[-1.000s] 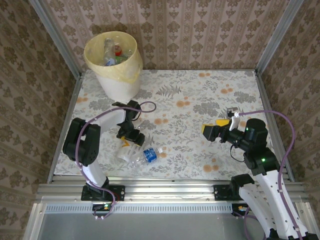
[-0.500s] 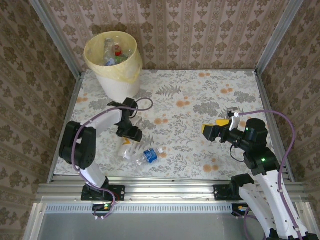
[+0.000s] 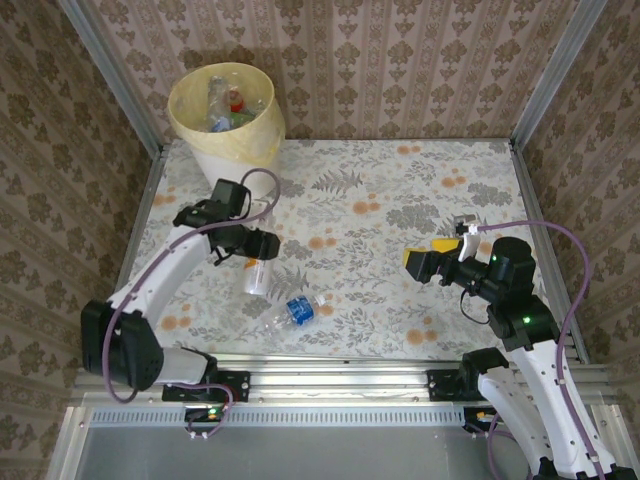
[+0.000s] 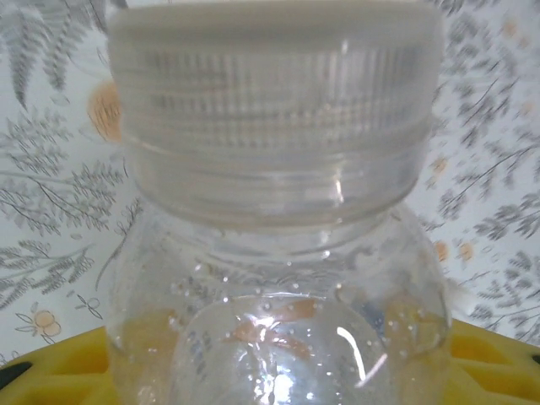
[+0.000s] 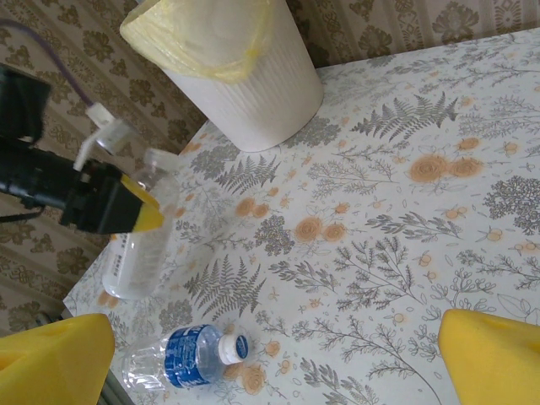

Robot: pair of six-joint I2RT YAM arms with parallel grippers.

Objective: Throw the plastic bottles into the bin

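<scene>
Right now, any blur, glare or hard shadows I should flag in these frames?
Left wrist view: the clear bottle sits close to the lens, its white cap soft, bright glints on the plastic. Right wrist view: table pattern sharp, the right gripper's yellow fingers soft at the bottom corners. Top external view: evenly lit, sharp; the bin throws a soft shadow on the back wall.

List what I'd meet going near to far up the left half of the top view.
Blue-labelled bottle lying flat → clear bottle gripped by the left pincer → bin, with bottles already inside.
</scene>
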